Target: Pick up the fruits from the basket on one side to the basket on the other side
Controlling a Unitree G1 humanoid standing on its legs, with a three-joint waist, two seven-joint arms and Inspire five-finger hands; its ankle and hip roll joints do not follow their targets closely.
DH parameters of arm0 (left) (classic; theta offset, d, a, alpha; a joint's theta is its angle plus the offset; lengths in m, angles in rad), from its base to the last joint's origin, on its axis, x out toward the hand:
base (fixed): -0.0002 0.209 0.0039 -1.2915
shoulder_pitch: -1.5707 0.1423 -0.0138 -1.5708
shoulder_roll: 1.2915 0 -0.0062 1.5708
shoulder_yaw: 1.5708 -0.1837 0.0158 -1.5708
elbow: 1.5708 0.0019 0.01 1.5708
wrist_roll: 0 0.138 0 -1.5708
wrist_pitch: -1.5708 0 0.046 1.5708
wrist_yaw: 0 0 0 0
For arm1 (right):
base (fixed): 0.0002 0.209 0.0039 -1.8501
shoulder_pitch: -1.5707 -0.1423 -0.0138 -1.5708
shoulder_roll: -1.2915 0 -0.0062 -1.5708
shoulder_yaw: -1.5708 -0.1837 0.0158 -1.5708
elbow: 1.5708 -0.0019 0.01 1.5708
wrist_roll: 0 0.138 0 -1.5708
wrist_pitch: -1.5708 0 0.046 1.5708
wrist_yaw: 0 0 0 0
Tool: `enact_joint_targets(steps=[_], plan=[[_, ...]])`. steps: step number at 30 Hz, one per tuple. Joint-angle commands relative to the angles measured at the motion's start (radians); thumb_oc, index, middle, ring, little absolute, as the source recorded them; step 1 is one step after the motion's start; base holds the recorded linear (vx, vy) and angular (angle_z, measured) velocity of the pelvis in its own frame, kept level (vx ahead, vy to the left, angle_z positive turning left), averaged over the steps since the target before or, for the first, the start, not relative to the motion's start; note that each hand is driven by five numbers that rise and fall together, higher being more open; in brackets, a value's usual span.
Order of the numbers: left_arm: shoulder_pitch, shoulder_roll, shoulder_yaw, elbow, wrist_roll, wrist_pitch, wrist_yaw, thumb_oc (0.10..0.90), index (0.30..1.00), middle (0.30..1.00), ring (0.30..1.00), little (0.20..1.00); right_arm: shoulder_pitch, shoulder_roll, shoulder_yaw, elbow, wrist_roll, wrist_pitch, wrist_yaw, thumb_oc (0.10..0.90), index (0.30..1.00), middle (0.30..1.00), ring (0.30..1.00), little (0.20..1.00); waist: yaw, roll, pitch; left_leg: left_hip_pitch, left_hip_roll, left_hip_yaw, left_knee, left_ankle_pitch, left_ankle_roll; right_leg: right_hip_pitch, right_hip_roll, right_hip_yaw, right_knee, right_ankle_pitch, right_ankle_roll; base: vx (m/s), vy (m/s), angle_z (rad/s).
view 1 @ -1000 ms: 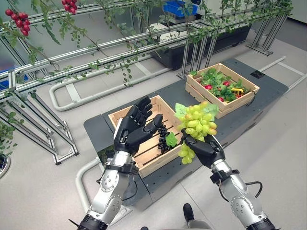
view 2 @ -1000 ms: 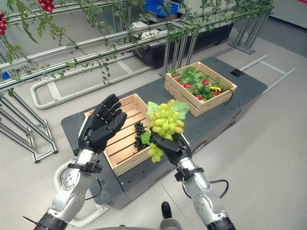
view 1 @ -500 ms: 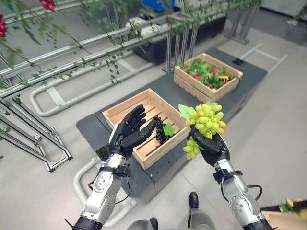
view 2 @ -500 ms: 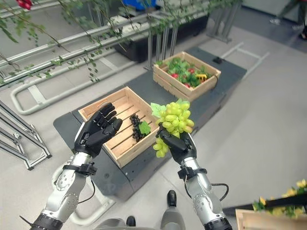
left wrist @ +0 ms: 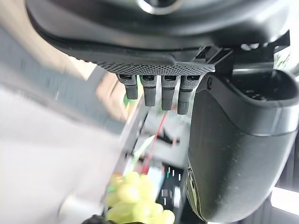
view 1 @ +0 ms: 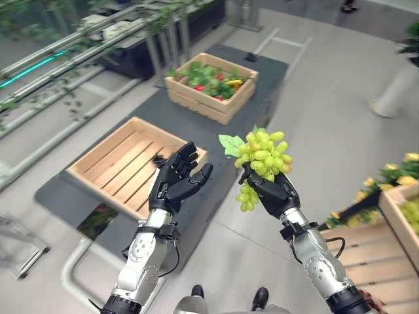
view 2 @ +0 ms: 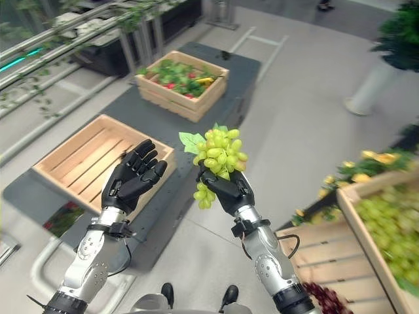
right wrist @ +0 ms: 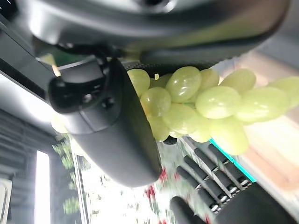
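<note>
My right hand (view 1: 275,195) is shut on a bunch of green grapes (view 1: 263,156) with a green leaf, held up in the air in front of me; the grapes (right wrist: 201,102) press against its palm. My left hand (view 1: 175,183) is open, palm facing right and holding nothing, just left of the bunch and over the near corner of a wooden crate (view 1: 116,163). That crate sits on a dark platform (view 1: 216,134). A second wooden crate (view 2: 393,242) with green grapes shows at the right edge.
A farther crate (view 1: 211,85) full of leaves and red and yellow produce stands on the same platform. Metal rails with vines (view 1: 85,46) run along the back left. A white planter with a green plant (view 2: 366,163) stands on the right.
The whole view has swung to the right: the platform and crates slid left and a crate of grapes came in at the right. My right hand still holds the green bunch; the left stays open.
</note>
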Motion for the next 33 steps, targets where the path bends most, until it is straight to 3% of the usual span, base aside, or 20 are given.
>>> enact_joint_targets(steps=[1, 8, 10, 12, 13, 16, 19, 22, 24, 30, 33], plan=[[-0.097, 0.007, -0.012, -0.103, 0.024, -0.135, -0.060, 0.800, 0.900, 0.900, 0.900, 0.900, -0.070, 0.027, -0.060, -0.124, -0.015, -0.151, 0.085, 0.400, 0.300, 0.300, 0.300, 0.300, -0.035, 0.016, -0.109, -0.110, -0.073, -0.024, -0.022, 0.015, 0.040, 0.097, -0.020, -0.005, 0.003, -0.051, 0.042, -0.11, -0.211, -0.25], [-0.117, -0.011, -0.044, -0.106, -0.038, -0.134, -0.118, 0.800, 0.900, 0.900, 0.900, 0.900, -0.046, 0.011, -0.087, -0.132, -0.030, -0.149, 0.099, 0.400, 0.300, 0.300, 0.300, 0.300, -0.084, 0.011, -0.116, -0.138, -0.043, -0.014, -0.022, 0.054, 0.021, 0.041, 0.040, 0.036, 0.003, -0.046, -0.002, -0.15, -0.166, -0.11], [-0.121, -0.017, -0.053, -0.107, -0.081, -0.133, -0.142, 0.800, 0.900, 0.900, 0.900, 0.900, -0.041, 0.005, -0.092, -0.132, -0.059, -0.117, 0.083, 0.400, 0.300, 0.300, 0.300, 0.300, -0.092, 0.009, -0.118, -0.140, -0.041, -0.042, -0.016, 0.054, 0.019, 0.032, 0.051, 0.066, 0.003, -0.045, -0.011, -0.07, -0.078, -0.10], [-0.119, -0.019, -0.057, -0.125, -0.078, -0.139, -0.132, 0.800, 0.900, 0.900, 0.900, 0.900, -0.039, -0.011, -0.098, -0.132, -0.056, -0.087, 0.095, 0.400, 0.300, 0.300, 0.300, 0.300, -0.091, 0.002, -0.119, -0.146, -0.042, -0.114, 0.006, 0.049, 0.019, 0.026, 0.057, 0.110, 0.003, -0.039, -0.018, -0.03, -0.029, -0.23], [-0.115, -0.017, -0.061, -0.146, -0.065, -0.149, -0.101, 0.800, 0.900, 0.900, 0.900, 0.900, -0.049, -0.021, -0.096, -0.137, -0.036, -0.054, 0.120, 0.400, 0.300, 0.300, 0.300, 0.300, -0.082, -0.001, -0.120, -0.158, -0.046, -0.215, 0.026, 0.045, 0.018, 0.019, 0.065, 0.165, 0.003, -0.032, -0.027, -0.01, 0.006, -0.39], [-0.105, -0.005, -0.043, -0.164, -0.056, -0.161, -0.060, 0.800, 0.900, 0.900, 0.900, 0.900, -0.075, -0.040, -0.088, -0.151, -0.016, 0.004, 0.157, 0.400, 0.300, 0.300, 0.300, 0.300, -0.066, 0.000, -0.130, -0.157, -0.051, -0.376, 0.016, 0.056, 0.017, 0.011, 0.078, 0.249, 0.003, -0.026, -0.036, 0.02, 0.067, -0.54], [-0.095, 0.005, -0.016, -0.166, -0.063, -0.163, -0.060, 0.800, 0.900, 0.900, 0.900, 0.900, -0.098, -0.056, -0.084, -0.171, 0.017, 0.047, 0.175, 0.400, 0.300, 0.300, 0.300, 0.300, -0.053, 0.007, -0.135, -0.140, -0.050, -0.453, -0.004, 0.063, 0.015, 0.012, 0.080, 0.289, 0.003, -0.027, -0.037, 0.03, 0.150, -1.01], [-0.100, 0.019, -0.005, -0.158, -0.069, -0.158, -0.094, 0.800, 0.900, 0.900, 0.900, 0.900, -0.111, -0.065, -0.092, -0.212, 0.123, 0.099, 0.171, 0.400, 0.300, 0.300, 0.300, 0.300, -0.068, 0.026, -0.142, -0.119, -0.028, -0.422, -0.022, 0.064, 0.007, 0.012, 0.063, 0.288, 0.003, -0.028, -0.025, 0.04, 0.310, -1.42], [-0.114, 0.023, -0.019, -0.149, -0.083, -0.151, -0.116, 0.800, 0.900, 0.900, 0.900, 0.900, -0.106, -0.066, -0.098, -0.234, 0.127, 0.084, 0.181, 0.400, 0.300, 0.300, 0.300, 0.300, -0.079, 0.034, -0.144, -0.118, -0.032, -0.407, -0.022, 0.052, 0.006, 0.008, 0.039, 0.274, 0.003, -0.022, -0.008, 0.03, 0.342, -0.75], [-0.147, 0.040, -0.031, -0.173, -0.068, -0.105, -0.159, 0.800, 0.900, 0.900, 0.900, 0.900, -0.136, -0.061, -0.107, -0.318, 0.174, 0.054, 0.145, 0.400, 0.300, 0.300, 0.300, 0.300, -0.102, 0.043, -0.136, -0.095, -0.086, -0.373, -0.022, 0.005, 0.045, -0.023, -0.038, 0.296, 0.019, 0.015, 0.056, 0.02, 0.307, -0.17], [-0.170, 0.046, -0.046, -0.173, -0.043, -0.096, -0.177, 0.800, 0.900, 0.900, 0.900, 0.900, -0.150, -0.048, -0.113, -0.323, 0.176, 0.030, 0.129, 0.400, 0.300, 0.300, 0.300, 0.300, -0.116, 0.042, -0.123, -0.084, -0.115, -0.341, -0.022, -0.015, 0.068, -0.061, -0.080, 0.313, 0.024, 0.067, 0.089, -0.02, 0.259, -0.28]])
